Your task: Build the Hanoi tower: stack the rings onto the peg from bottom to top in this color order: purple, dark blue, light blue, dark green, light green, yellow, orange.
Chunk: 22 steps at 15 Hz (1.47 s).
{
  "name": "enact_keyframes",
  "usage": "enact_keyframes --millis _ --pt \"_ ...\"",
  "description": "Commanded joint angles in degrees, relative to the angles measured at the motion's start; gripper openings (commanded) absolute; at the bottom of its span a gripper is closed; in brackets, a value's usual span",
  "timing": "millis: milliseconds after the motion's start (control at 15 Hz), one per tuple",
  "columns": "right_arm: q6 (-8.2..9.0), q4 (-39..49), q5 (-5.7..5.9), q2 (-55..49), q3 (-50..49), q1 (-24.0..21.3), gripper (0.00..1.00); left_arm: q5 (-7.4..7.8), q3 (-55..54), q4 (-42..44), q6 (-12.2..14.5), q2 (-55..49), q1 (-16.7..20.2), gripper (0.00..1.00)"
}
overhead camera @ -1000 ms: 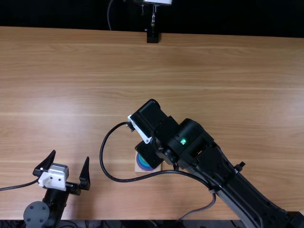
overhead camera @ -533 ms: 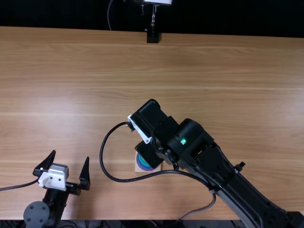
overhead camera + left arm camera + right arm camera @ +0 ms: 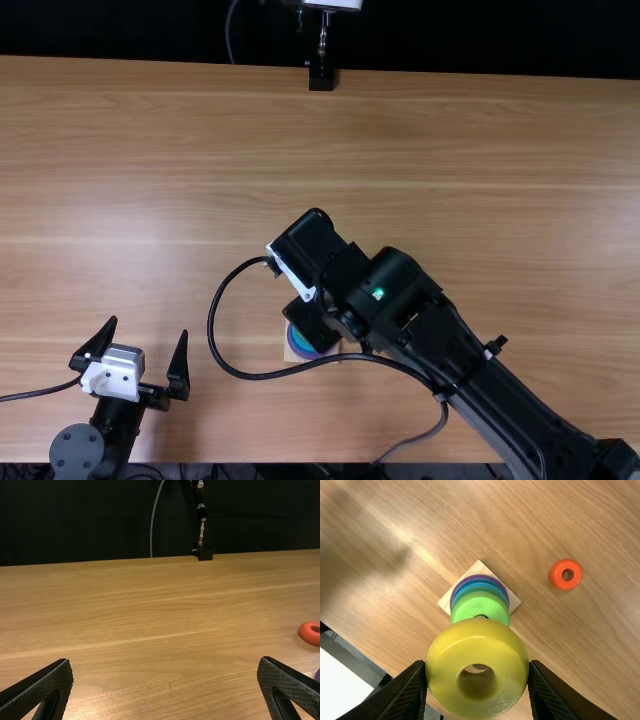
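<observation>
1 orange ring (image 3: 577,573), cable (image 3: 232,372) crossing base (image 3: 479,568)

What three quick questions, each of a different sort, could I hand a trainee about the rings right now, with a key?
1. Multiple choice: which color is the ring held by the right gripper?
(a) orange
(b) yellow
(c) purple

2. Fill in the missing word: the orange ring lies on the ____.

3. True or false: the purple ring is the lowest ring on the wooden base.

Key: 1: b; 2: table; 3: true.
</observation>
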Motion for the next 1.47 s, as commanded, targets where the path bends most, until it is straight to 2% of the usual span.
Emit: enact_keyframes --millis 0,267,467,533,600,667,800,933,1133,1400 --pt "-0.18 0.0 -0.34 0.8 -0.8 -0.1 0.00 1.16 -2.9 -0.8 0.3 -0.7 0.0 1.00" --pt "-0.08 0.3 -0.24 0.8 -0.8 -0.1 0.00 1.16 -2.9 -0.8 0.3 -0.7 0.0 1.00" --pt "0.03 0.3 0.50 0.9 -0.8 -0.1 1.00 1.16 -2.9 -0.8 0.3 -0.7 0.0 1.00" --pt "0.03 0.5 1.03 0.8 -0.7 -0.1 1.00 1.16 -2.9 -0.8 0.3 -0.7 0.0 1.00" --pt "0.03 0.6 2.08 0.8 -0.2 -0.1 1.00 1.16 -2.9 -0.8 0.3 -0.7 0.0 1.00" --pt "0.03 0.7 2.50 0.9 -0.1 -0.1 1.00 1.16 -2.9 -0.8 0.3 -0.7 0.0 1.00" --pt "0.24 2.9 2.50 0.8 0.1 -0.1 1.00 1.16 -2.9 -0.8 0.3 -0.7 0.0 1.00" --pt "0.66 10.8 2.29 0.9 -0.1 -1.0 1.00 1.16 -2.9 -0.8 0.3 -0.7 0.0 1.00" --pt "0.87 18.7 2.19 0.8 -3.0 -7.8 1.00 1.16 -2.9 -0.8 0.3 -0.7 0.0 1.00" --pt "0.87 29.1 2.08 1.0 -12.7 -16.0 1.00 1.16 -2.9 -0.8 0.3 -0.7 0.0 1.00"
